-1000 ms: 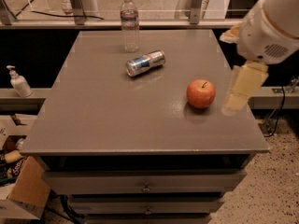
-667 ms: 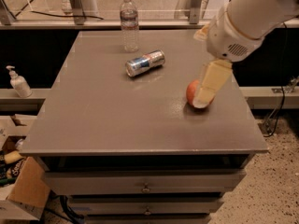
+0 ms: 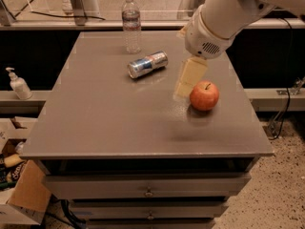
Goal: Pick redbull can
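Observation:
The redbull can [image 3: 147,64] lies on its side on the grey table [image 3: 105,118], a silver and blue can toward the back middle. My gripper [image 3: 185,87] hangs from the white arm [image 3: 224,18] coming in from the upper right. It is above the table, to the right of the can and just left of a red apple [image 3: 204,95]. It is apart from the can.
A clear plastic water bottle [image 3: 132,24] stands upright at the table's back edge, behind the can. A white pump bottle [image 3: 18,85] sits on a ledge at the left. Drawers are under the table, and cardboard boxes [image 3: 19,194] lie on the floor at the lower left.
My arm and gripper have swung left across the table, from beyond the apple's right side to its left side, closer to the can. The can, apple and bottle have not moved.

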Motion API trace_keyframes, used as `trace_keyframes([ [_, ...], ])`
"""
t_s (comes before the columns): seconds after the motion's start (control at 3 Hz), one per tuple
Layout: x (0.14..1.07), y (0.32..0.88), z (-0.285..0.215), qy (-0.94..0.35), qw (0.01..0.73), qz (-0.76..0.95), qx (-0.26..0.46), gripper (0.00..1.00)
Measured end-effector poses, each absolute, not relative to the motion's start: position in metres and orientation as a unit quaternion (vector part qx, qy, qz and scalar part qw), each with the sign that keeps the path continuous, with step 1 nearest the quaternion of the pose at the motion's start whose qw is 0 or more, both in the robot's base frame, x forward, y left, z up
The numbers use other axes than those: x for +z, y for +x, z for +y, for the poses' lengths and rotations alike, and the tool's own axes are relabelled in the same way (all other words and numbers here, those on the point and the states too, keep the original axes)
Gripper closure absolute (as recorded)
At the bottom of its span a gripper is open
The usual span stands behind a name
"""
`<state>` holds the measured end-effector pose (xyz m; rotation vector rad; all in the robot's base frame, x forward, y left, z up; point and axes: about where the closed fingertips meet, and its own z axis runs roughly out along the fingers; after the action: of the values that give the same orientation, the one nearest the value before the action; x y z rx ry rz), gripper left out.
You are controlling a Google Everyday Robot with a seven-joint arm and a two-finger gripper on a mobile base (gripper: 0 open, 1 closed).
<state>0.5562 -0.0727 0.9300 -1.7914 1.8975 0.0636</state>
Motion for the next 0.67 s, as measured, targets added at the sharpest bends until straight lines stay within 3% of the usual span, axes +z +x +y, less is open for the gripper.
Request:
trace_keyframes([
  [0.67, 0.916, 0.597, -0.057, -0.679, 0.284, 0.677, -0.002, 0.0],
])
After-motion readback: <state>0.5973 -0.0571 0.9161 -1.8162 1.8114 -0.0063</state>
